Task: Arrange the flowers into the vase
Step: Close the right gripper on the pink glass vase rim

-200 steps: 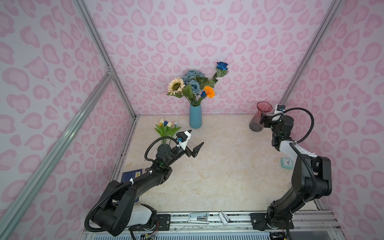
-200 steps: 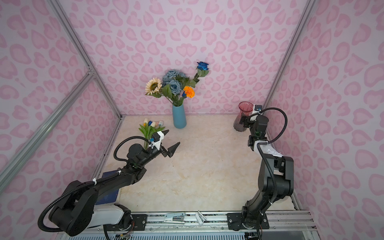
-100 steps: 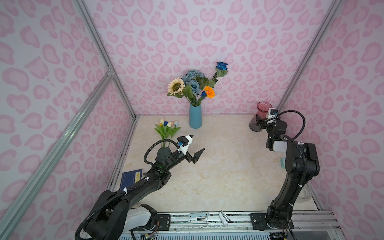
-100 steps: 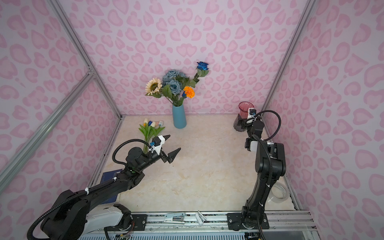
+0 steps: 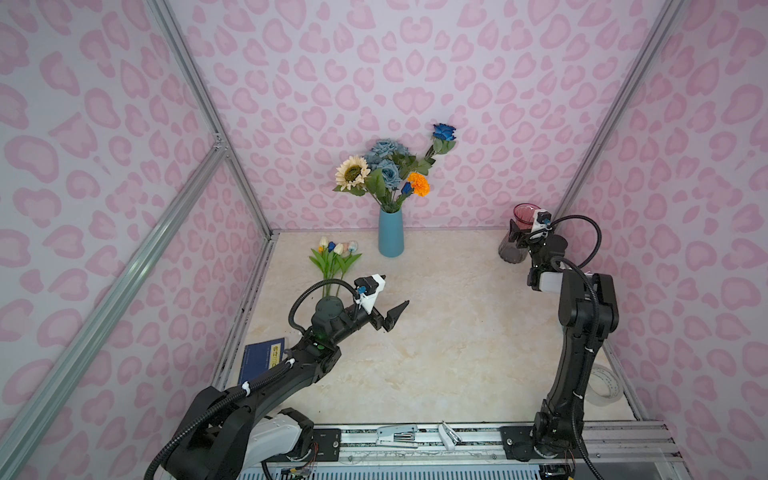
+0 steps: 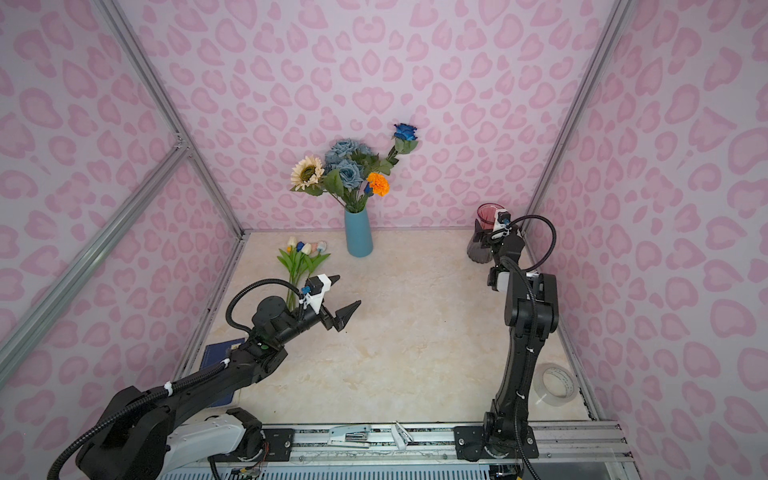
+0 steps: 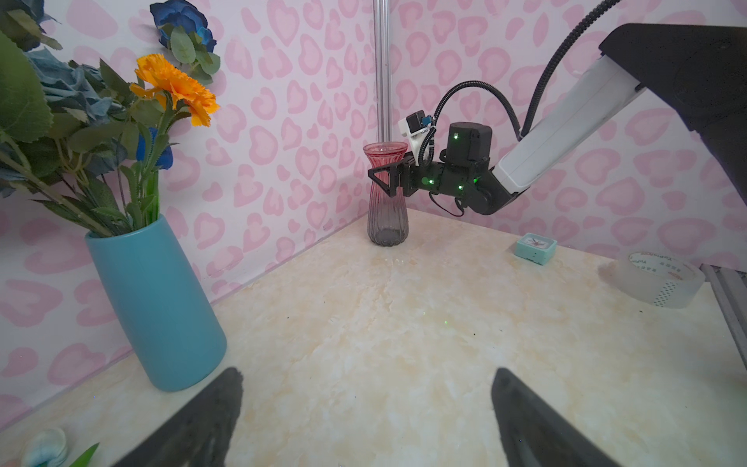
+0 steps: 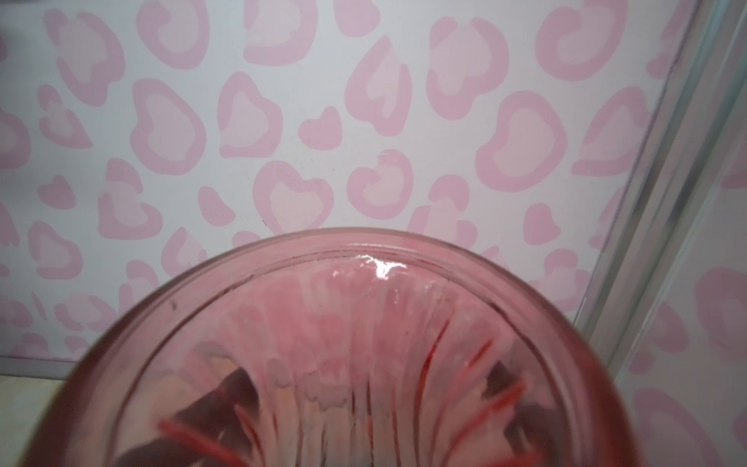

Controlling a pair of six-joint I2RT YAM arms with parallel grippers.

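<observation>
Pink glass vase (image 7: 387, 226) stands upright between the wide jaws of right gripper (image 7: 383, 181), not clamped yet; left gripper (image 5: 392, 293), open and empty, is nearer to tulips (image 5: 334, 257) lying beside it, stems to front

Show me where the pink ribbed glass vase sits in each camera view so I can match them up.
Top view: pink ribbed glass vase, far right corner of the tabletop.
Top view: same far right corner.
Left wrist: standing in the far corner.
Right wrist: close up, its rim fills the frame.
Shared landmark: aluminium corner post right behind it.
</observation>
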